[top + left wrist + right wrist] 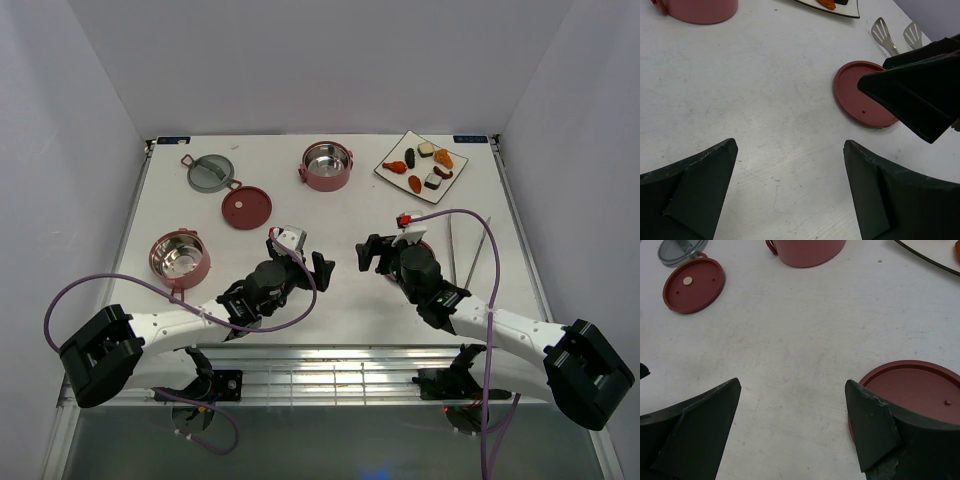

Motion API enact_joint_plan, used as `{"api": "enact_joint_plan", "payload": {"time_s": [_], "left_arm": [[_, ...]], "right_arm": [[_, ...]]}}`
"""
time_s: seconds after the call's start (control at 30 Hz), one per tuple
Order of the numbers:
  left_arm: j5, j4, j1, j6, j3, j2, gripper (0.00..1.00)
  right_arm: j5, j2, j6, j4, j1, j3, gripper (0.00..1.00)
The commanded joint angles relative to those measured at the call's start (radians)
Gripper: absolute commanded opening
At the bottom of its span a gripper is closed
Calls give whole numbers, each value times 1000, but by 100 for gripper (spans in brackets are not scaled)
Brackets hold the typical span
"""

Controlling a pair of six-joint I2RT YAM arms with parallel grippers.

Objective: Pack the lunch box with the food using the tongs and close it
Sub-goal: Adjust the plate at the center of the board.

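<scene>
One dusty-red bowl of the lunch box (327, 165) stands at the back middle, a second bowl (180, 256) at the left. A flat red lid (246, 208) and the grey-green lid (211, 172) lie between them. Another red lid (920, 385) lies under my right gripper (378, 250). The food (428, 165) sits on a square plate at the back right. The tongs (470, 252) lie on the table to the right; their flat tips (883, 33) show in the left wrist view. My left gripper (308, 262) and my right gripper are both open and empty, facing each other mid-table.
The square plate (396, 178) has a dark rim and sits near the back right corner. Purple cables loop beside both arms. White walls close in the table on three sides. The arm bases stand at the near edge.
</scene>
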Motion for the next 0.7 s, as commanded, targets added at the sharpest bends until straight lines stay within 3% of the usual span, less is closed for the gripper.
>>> {"api": "enact_joint_plan", "payload": {"time_s": [0.0,0.23,0.3,0.37,0.5,0.67], "left_arm": [[4,20,0,-4,11,-25,98],[-21,18,0,2,5,-39,98],[-21,20,0,-2,1,-42,98],[-9,20,0,-7,1,-48,98],[-13,21,0,-15,-3,-51,98],[3,21,0,-22,-2,-51,98]], "right_arm": [[2,-24,-17,74,-2,3,90],[180,36,-51,-98,-48,165,91],[160,48,-47,-130,-146,217,94],[38,56,-4,-138,-246,244,100],[-188,152,88,-150,-497,308,80],[-366,339,114,-239,-724,503,69]]}}
